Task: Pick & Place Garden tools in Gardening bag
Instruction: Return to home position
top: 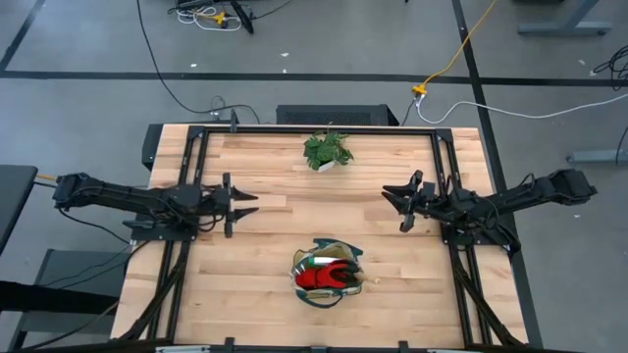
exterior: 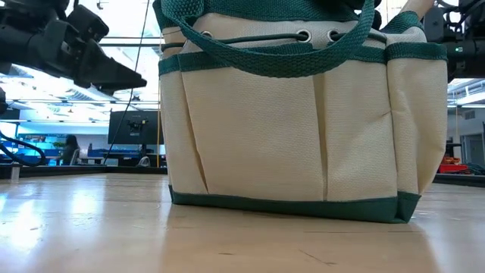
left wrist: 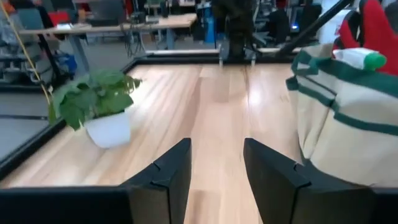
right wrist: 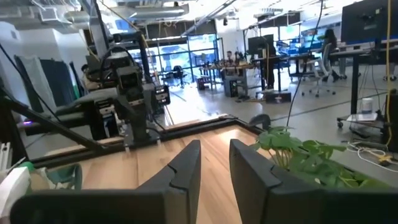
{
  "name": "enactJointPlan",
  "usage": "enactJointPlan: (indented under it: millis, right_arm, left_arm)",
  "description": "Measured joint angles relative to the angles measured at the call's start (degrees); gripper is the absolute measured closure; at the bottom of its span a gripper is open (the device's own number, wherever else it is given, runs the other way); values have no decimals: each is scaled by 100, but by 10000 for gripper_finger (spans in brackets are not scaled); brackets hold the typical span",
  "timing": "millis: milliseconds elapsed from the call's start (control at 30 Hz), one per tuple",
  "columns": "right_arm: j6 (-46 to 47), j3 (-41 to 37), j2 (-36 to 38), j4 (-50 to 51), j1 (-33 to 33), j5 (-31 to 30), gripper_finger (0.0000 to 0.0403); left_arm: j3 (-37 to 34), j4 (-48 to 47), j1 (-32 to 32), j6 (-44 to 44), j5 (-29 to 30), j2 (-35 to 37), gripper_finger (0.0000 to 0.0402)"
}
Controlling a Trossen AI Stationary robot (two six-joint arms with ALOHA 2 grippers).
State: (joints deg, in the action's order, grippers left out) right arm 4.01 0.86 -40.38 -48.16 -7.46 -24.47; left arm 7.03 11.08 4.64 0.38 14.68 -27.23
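Beige bag (exterior: 288,144), one; one spray bottle (left wrist: 357,59) inside; left hand (top: 251,204), right hand (top: 394,209) parted.

The high view looks straight down on the whole desk (top: 255,284); the low view sits at desk height, very near the gardening bag (exterior: 288,129); both wrist views face across the desk and share the potted plant (left wrist: 93,102).

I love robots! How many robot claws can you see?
2. The left gripper is open above the table's left side, and the right gripper is mostly closed above its right side. Neither is hidden.
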Motion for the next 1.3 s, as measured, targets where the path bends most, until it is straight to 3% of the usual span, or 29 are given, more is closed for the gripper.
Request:
enactJointPlan:
  millis: [167, 267, 400, 533, 767, 900, 1300]
  right_arm:
    - [-17, 2, -2, 121, 0, -6, 319]
    - [-1, 4, -2, 235, -2, -4, 319]
    - [-2, 4, -2, 297, -1, -4, 319]
    - [-2, 4, -2, 301, 0, -7, 319]
    - [-2, 4, -2, 299, 0, -7, 319]
    - [-4, 4, -2, 299, 0, -4, 319]
    - [-4, 4, -2, 297, -2, -5, 319]
  left_arm:
    - [-2, 82, 40, -122, -103, -3, 248]
    - [-31, 513, 76, 24, -220, -6, 248]
    - [-607, 1634, 70, 53, -229, -2, 248]
    - [-640, 1602, 70, -102, -279, -12, 248]
    - [-640, 1730, 75, -85, -1023, -4, 248]
    - [-640, 1724, 75, -451, -1024, -8, 248]
    - [-640, 1735, 75, -430, -1026, -8, 248]
